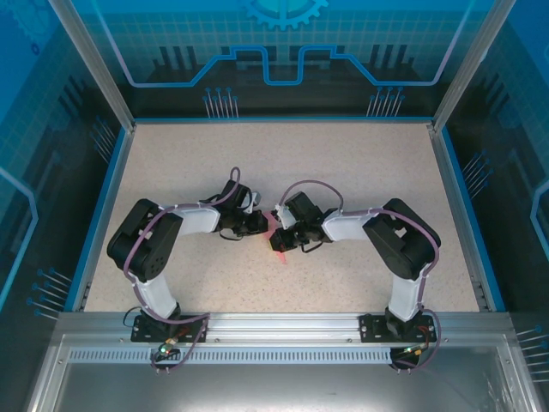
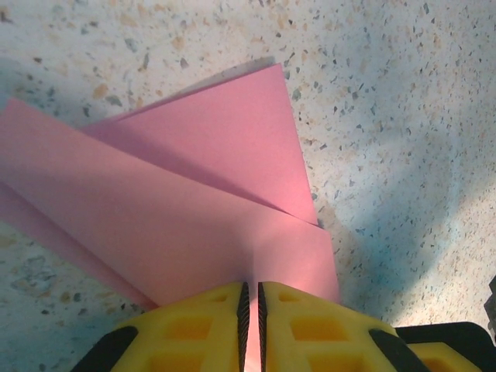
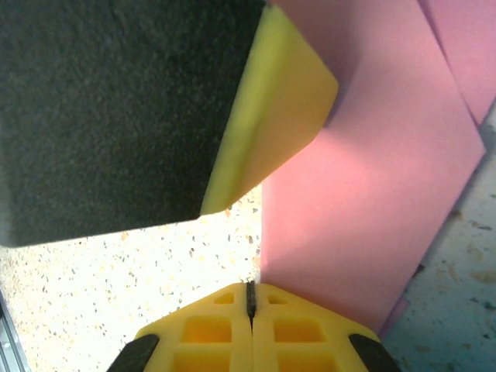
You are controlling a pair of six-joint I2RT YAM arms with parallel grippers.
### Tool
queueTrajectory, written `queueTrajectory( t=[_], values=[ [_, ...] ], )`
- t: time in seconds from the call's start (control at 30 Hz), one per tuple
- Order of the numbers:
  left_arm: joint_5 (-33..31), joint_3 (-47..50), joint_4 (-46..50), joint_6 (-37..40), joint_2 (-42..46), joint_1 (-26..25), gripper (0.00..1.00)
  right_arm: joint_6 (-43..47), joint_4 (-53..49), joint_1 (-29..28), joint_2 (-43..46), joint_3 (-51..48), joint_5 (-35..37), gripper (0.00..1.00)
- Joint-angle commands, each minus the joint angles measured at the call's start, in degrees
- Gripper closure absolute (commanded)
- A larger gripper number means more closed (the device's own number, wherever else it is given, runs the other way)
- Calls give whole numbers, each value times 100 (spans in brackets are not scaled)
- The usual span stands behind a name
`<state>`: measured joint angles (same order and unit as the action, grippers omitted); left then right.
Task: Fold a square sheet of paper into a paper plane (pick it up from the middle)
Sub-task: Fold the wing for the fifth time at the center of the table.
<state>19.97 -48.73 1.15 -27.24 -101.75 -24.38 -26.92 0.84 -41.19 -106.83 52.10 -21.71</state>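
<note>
The square sheet of paper (image 1: 276, 243), pink and folded into overlapping layers with a pointed flap, lies at the table's middle between both grippers. In the left wrist view the paper (image 2: 194, 209) spreads away from my left gripper (image 2: 250, 293), whose jaws stand a thin slit apart with the paper running through it. My left gripper (image 1: 262, 225) reaches in from the left. My right gripper (image 1: 281, 237) meets it from the right and is shut (image 3: 249, 291), its tips at the paper's (image 3: 364, 194) straight edge. A left fingertip (image 3: 271, 116) rests on the paper opposite.
The speckled table (image 1: 343, 163) stretches wide on all sides of the arms. Blue walls with aluminium posts enclose it. A metal rail (image 1: 274, 326) runs along the near edge where both arm bases are bolted.
</note>
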Motion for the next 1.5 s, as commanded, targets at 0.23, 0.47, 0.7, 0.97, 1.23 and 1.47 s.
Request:
queueTrajectory(
  t=[0.23, 0.47, 0.7, 0.97, 1.23, 1.47],
  values=[
    [-476, -144, -44, 190, -181, 342, 84, 105, -1526, -57, -392, -563, 45, 99],
    [-724, -328, 91, 191, -365, 475, 84, 123, -1578, -56, -407, -595, 78, 99],
    [-794, -463, 165, 305, -453, 897, 84, 143, -1608, -56, -406, -657, 123, 99],
    [-722, -1040, 613, 237, -641, 1275, 84, 128, -1617, -54, -364, -672, 143, 99],
    [-441, -1130, 729, 73, 15, 1296, 83, 56, -1544, -51, -286, -562, 106, 99],
    [375, -142, -176, -554, 790, 993, 83, -49, -1491, -45, -183, -224, 45, 99]
  ],
)
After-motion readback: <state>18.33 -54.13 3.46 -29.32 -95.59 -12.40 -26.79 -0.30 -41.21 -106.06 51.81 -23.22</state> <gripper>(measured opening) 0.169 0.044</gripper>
